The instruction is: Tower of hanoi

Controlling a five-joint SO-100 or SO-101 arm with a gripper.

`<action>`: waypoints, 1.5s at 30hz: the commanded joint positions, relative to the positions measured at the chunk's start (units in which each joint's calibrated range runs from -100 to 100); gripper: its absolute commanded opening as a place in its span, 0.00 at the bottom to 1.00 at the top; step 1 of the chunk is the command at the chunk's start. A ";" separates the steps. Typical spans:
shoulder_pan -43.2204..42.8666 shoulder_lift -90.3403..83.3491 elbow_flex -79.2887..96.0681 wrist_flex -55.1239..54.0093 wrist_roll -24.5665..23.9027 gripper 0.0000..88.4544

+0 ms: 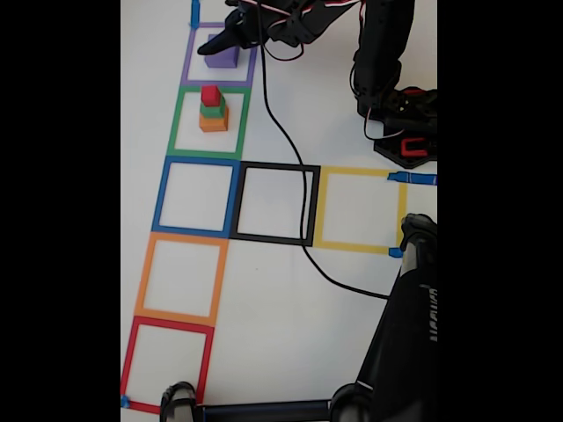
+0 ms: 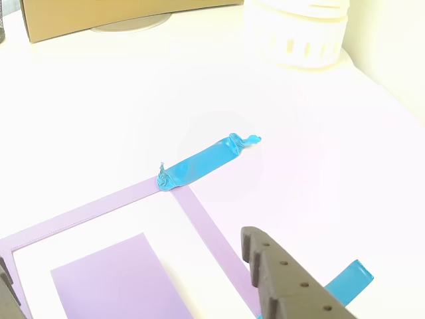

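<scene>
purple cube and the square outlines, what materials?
Purple cube: looks like matte painted wood or plastic, flat even colour, no glare; can't tell which. Purple square outline: thin matte tape flat on the table, its corner held by glossy, crinkled blue tape.

White table (image 1: 281,334) carries taped coloured squares (image 1: 195,195), purple cube (image 1: 222,57), apparently a three-cube stack (image 1: 212,110).

Bright white table (image 1: 273,316), cardboard box (image 2: 99,16)

Largest cube (image 1: 221,57) in end square, under pincer (image 1: 214,44); three-cube stack (image 1: 212,109) in adjacent square, just below largest cube in fixed view.
</scene>
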 commanded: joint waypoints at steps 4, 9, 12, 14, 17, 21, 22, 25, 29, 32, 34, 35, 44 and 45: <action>0.66 6.50 0.36 -10.21 0.00 0.50; 1.14 11.18 0.63 -15.15 0.00 0.50; 1.43 13.68 0.17 -17.82 0.00 0.49; 1.33 14.65 0.08 -19.20 0.00 0.49; 1.04 15.95 0.08 -20.66 0.00 0.49; 0.28 18.13 0.36 -23.41 0.00 0.49; 0.08 18.61 0.36 -23.73 0.00 0.49; -0.78 20.39 0.45 -26.00 0.00 0.48; -1.64 22.65 0.27 -28.84 0.00 0.48; -2.03 23.70 0.27 -30.05 0.00 0.47; -2.31 24.10 0.36 -30.29 0.00 0.47; -2.51 24.26 0.45 -30.45 0.00 0.46; -3.46 25.72 1.08 -31.43 0.00 0.45; -3.56 25.72 1.36 -31.43 0.00 0.45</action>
